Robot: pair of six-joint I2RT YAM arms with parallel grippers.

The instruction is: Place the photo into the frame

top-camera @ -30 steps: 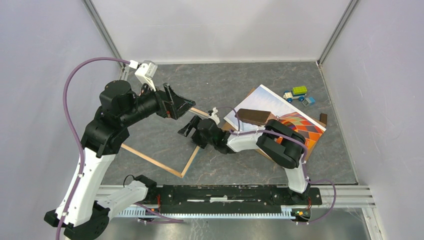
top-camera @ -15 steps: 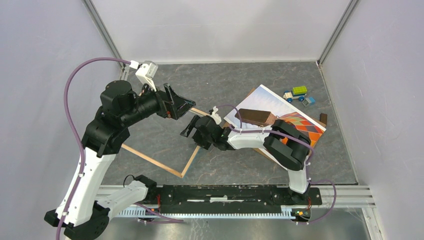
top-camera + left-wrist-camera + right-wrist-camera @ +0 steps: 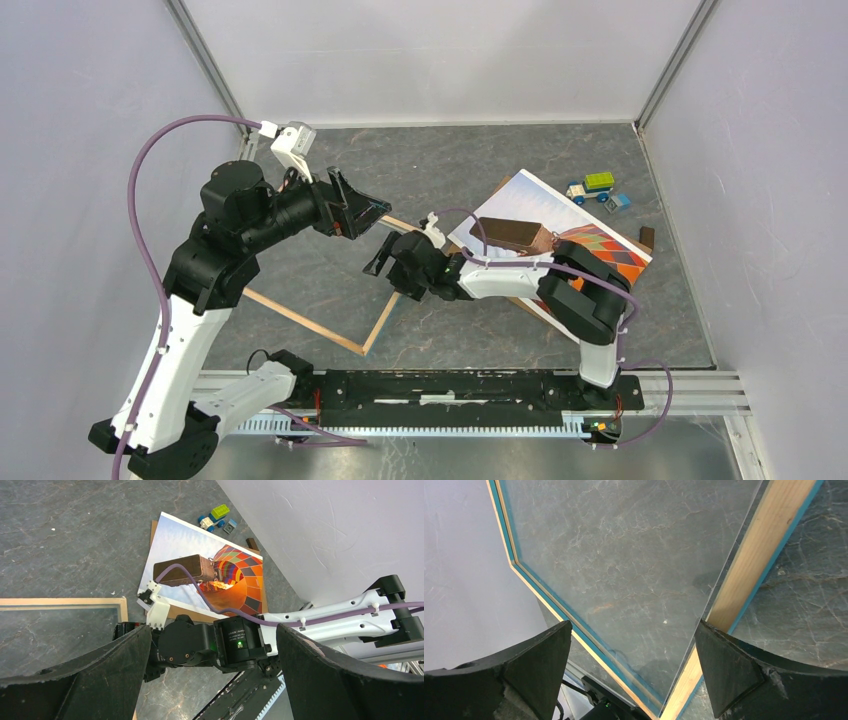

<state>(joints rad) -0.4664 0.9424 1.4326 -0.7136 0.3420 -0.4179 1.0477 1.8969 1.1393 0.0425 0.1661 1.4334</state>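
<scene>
The large, flexible hot-air-balloon photo (image 3: 525,200) lies face up at the right of the table on a brown hardboard sheet (image 3: 195,614), with a brown basket printed on it. It is probably light and limp, so pinch a free edge. The thin wood-rimmed blue frame (image 3: 300,318) lies to its left. The left gripper (image 3: 370,208) and right gripper (image 3: 378,262) are both wide open and hold nothing.

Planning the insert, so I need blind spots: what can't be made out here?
Top view: frame, far corner behind the left arm; photo, near part under the right arm; toy vehicles, too small for detail.
Left wrist view: brown sheet, mostly covered by the photo.
</scene>
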